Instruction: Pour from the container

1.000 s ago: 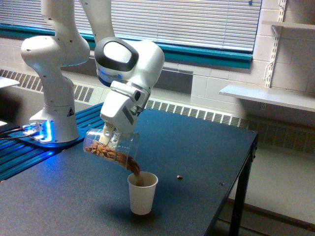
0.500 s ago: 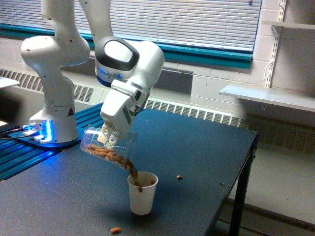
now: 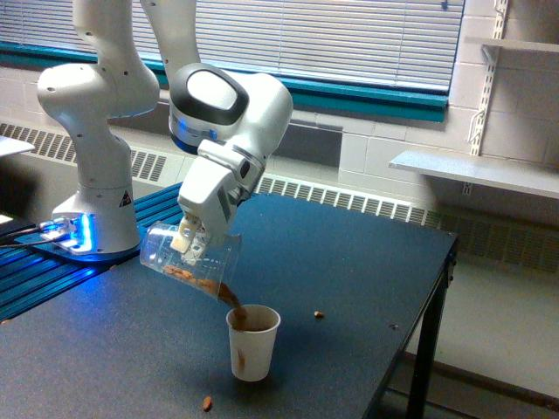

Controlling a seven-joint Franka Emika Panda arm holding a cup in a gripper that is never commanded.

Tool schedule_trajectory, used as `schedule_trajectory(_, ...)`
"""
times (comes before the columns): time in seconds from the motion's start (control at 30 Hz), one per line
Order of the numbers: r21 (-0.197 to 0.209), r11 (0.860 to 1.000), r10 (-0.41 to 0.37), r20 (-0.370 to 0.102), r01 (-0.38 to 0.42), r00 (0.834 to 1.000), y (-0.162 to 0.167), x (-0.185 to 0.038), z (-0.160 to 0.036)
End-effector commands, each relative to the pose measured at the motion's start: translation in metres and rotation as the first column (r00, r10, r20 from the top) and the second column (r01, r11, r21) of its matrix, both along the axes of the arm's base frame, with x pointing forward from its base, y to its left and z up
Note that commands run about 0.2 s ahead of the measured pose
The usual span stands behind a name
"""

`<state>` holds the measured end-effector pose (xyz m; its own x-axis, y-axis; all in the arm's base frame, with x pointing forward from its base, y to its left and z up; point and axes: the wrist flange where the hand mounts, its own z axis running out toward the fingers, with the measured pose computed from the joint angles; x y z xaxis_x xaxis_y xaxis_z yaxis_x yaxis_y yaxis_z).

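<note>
The container [image 3: 188,259] is a clear plastic cup with brown nuts inside, tipped steeply with its mouth down toward the exterior view's right. My gripper [image 3: 190,241] is shut on it from above. A brown stream of nuts runs from its lip into the white paper cup [image 3: 252,342], which stands upright on the dark table [image 3: 367,271] just below the lip and looks nearly full. Few nuts are left along the container's lower wall.
One loose nut [image 3: 207,403] lies on the table in front of the paper cup, another [image 3: 319,313] behind it to the right. The arm's white base [image 3: 92,188] stands at the left on a blue-lit plate. The table's edge runs along the right.
The container has tipped further and holds fewer nuts. The paper cup has filled up. A spilled nut appeared at the front of the table and has rolled slightly.
</note>
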<state>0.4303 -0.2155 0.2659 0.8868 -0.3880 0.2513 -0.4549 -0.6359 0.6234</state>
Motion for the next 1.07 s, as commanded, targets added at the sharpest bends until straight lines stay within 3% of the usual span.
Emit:
schedule_trajectory(0.03, -0.024, 0.999, 0.031, -0.009, -0.031, 0.999, 0.003, 0.005, 0.01)
schedule_trajectory(0.6, -0.064, 0.996, 0.054, -0.036, -0.056, 0.998, 0.001, 0.005, 0.022)
schedule_trajectory(1.07, -0.056, 0.995, 0.081, -0.039, -0.084, 0.996, 0.003, 0.004, 0.022)
